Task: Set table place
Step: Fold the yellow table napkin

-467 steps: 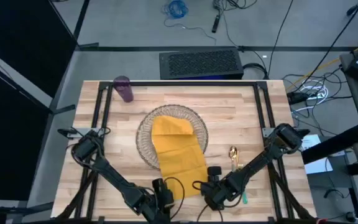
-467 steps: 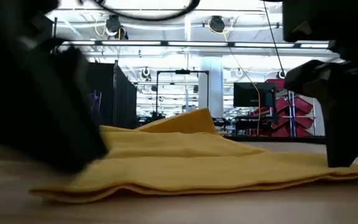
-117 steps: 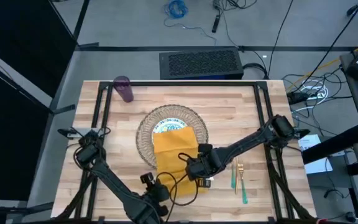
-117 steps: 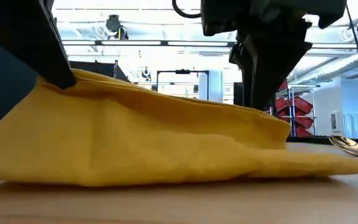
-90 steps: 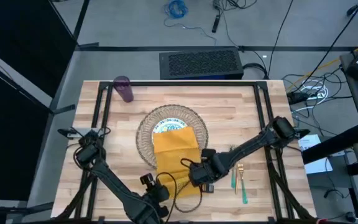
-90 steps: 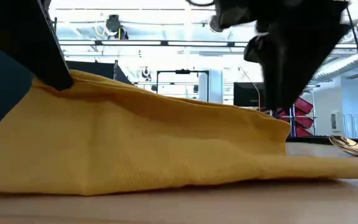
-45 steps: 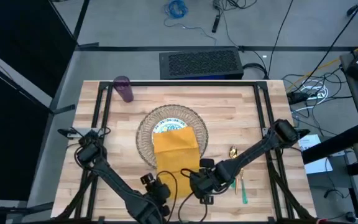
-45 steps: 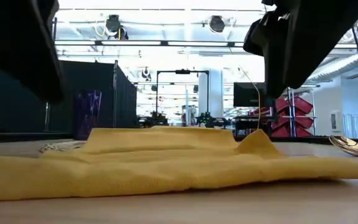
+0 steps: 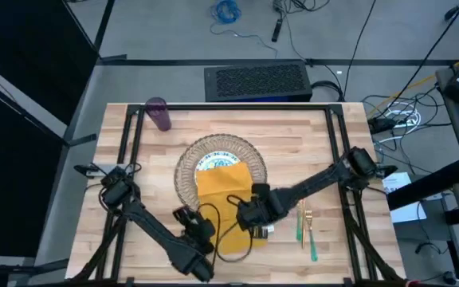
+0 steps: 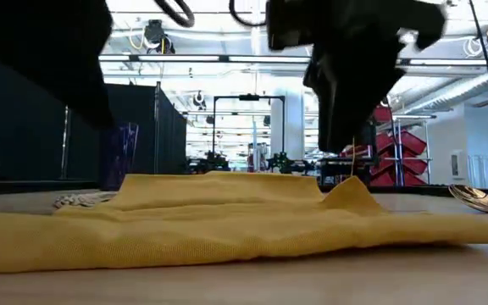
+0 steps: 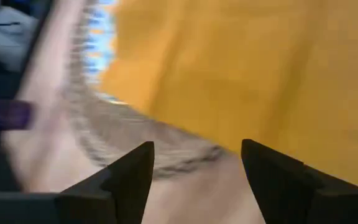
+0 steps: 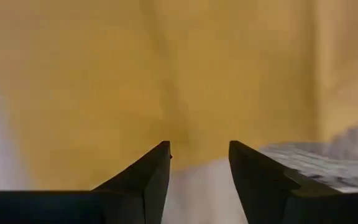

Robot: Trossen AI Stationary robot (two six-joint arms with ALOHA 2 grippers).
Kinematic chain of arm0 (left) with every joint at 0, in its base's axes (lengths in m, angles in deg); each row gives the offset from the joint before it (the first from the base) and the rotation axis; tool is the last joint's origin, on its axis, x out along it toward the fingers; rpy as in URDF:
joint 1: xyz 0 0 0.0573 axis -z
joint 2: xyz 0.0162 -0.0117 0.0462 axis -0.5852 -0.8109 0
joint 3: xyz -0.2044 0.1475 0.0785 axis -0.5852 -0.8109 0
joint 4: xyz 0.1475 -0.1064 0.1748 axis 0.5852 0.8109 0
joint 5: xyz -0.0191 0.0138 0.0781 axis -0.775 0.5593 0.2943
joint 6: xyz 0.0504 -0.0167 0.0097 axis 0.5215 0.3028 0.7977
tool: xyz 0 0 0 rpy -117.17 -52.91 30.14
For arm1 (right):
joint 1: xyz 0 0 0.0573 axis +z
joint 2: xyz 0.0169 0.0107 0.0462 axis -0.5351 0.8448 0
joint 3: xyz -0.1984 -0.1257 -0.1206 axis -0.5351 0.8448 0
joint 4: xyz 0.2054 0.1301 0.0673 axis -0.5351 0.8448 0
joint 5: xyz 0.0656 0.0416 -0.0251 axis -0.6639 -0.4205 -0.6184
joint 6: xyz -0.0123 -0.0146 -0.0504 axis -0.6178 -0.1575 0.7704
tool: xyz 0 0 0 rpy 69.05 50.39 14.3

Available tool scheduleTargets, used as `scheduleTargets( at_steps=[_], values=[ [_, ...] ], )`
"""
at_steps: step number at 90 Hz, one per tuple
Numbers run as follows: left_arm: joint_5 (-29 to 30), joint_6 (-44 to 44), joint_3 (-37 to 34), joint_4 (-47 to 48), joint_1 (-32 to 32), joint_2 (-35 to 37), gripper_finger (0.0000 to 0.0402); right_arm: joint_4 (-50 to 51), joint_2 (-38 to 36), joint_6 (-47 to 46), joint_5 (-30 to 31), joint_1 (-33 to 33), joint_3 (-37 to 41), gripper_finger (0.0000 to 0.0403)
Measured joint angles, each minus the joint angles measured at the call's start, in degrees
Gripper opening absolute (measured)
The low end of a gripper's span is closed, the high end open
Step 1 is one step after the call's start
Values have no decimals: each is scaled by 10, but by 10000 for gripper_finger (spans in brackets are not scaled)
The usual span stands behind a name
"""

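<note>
The high view shows the plate (image 9: 212, 162) at the napkin's (image 9: 228, 199) twelve o'clock; both arms' fingers (image 11: 126, 180) (image 12: 148, 180) released, empty.

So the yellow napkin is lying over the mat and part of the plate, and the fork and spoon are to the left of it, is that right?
Not quite. The high view shows the fork and spoon on the table to the right of the napkin, not the left. The napkin does lie over the mat and part of the plate.
</note>
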Motion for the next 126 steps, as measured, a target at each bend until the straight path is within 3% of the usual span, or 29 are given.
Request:
scheduleTargets(
  at_steps=[14, 29, 52, 66, 82, 100, 117, 126],
  values=[
    [-3, 46, -32, -22, -28, 13, 228, 5, 0, 54, -6, -52, 0, 150],
    [-38, 62, -108, -163, -44, 62, 228, 17, -3, 80, -5, -93, 0, 150],
    [-36, 29, -256, -225, -46, 182, 228, 51, -27, 94, -16, -111, 35, 150],
    [-35, 41, -366, -335, -47, 302, 228, -45, -119, 67, -37, -125, 133, 150],
    [-33, 169, -436, -467, -61, 362, 228, -275, -223, 46, -154, -147, 255, 150],
    [-32, 280, -480, -528, -97, 349, 228, -315, -201, 78, -158, -155, 307, 150],
    [-33, 289, -512, -538, -132, 357, 228, -343, -175, 88, -159, -193, 312, 150],
    [-64, 289, -527, -546, -154, 371, 228, -355, -172, 83, -161, -228, 311, 150]
  ],
)
